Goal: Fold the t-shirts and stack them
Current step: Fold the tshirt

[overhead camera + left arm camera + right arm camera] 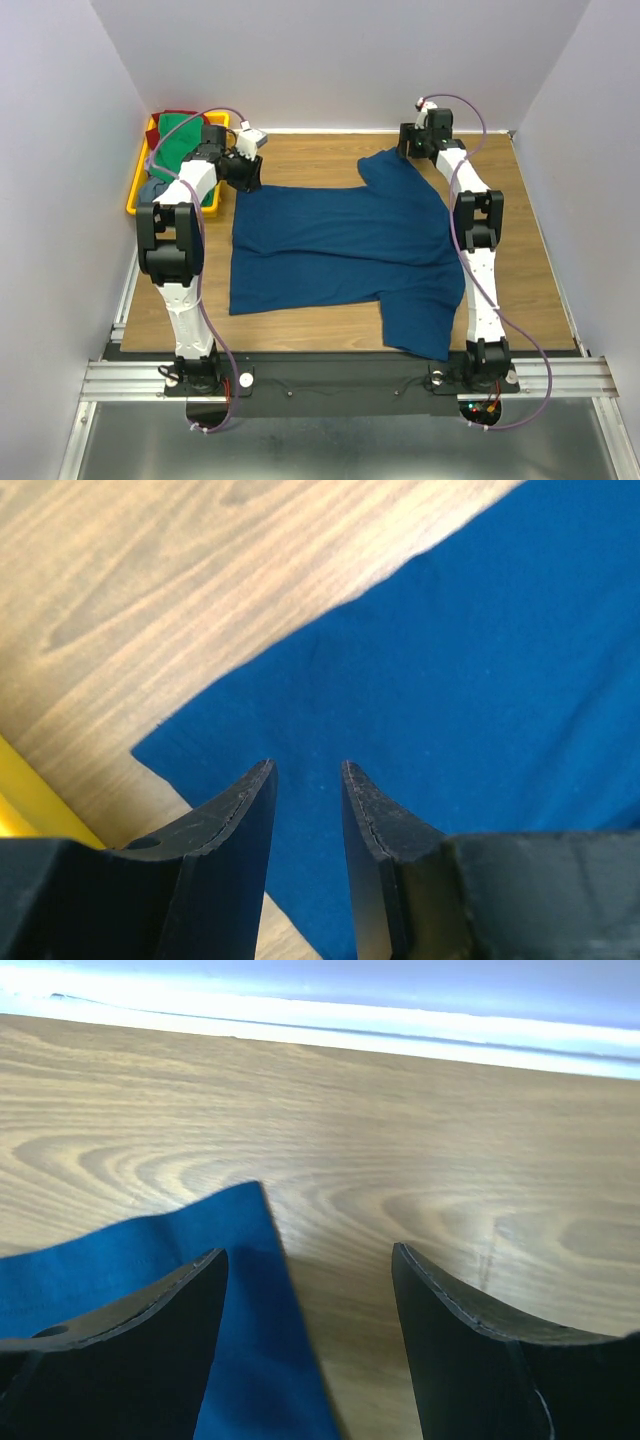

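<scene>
Evidently left gripper (306, 768) and right gripper (308, 1252) (wider) hang spread over blue t-shirt (340, 240).

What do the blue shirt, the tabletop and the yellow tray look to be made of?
Blue t-shirt: soft matte cloth, probably a cotton knit. It lies limp with shallow wrinkles and no shine.
Table: wood or a wood-look laminate, I cannot tell which. The surface is smooth with clear grain rings.
Yellow tray: most likely plastic, going by its even bright colour and stiff straight rim.

Blue t-shirt (340, 240); green t-shirt (185, 136); red t-shirt (178, 111); yellow tray (133, 196); brown wood-grain table (530, 270); black fingers (232, 852).
</scene>
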`<state>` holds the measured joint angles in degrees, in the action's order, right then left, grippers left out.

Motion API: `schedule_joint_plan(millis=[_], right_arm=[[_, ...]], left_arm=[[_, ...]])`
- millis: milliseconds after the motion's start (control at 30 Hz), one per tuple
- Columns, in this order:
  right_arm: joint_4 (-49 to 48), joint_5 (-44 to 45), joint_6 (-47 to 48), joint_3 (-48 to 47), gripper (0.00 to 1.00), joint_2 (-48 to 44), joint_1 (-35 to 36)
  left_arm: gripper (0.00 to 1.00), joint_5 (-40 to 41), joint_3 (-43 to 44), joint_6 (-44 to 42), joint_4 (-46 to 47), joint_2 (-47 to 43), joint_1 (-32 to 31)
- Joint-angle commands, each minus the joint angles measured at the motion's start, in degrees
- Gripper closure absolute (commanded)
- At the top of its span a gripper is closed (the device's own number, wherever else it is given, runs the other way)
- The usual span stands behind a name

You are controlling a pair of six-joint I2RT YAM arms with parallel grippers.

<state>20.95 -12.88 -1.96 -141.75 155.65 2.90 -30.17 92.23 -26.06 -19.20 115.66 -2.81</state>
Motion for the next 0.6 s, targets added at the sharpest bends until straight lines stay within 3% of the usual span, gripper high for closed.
schedule_joint_plan(millis=[0,267,567], right_arm=[[-1.3,1.9,1.5,0.1,0.28,2.8,1.2],[-0.2,1.6,6.9,1.5,0.42,3.6,2.5],[2.6,2.5,13.9,5.3,0.5,2.8,4.8]], left_arm=[[0.57,-0.7,-0.8,-1.4,0.5,-4.6,0.1],[0.57,1.5,-1.6,-2.7,0.7,-5.2,0.5],[0.57,1.8,-1.0,-2.3,0.0,-3.9,2.0]])
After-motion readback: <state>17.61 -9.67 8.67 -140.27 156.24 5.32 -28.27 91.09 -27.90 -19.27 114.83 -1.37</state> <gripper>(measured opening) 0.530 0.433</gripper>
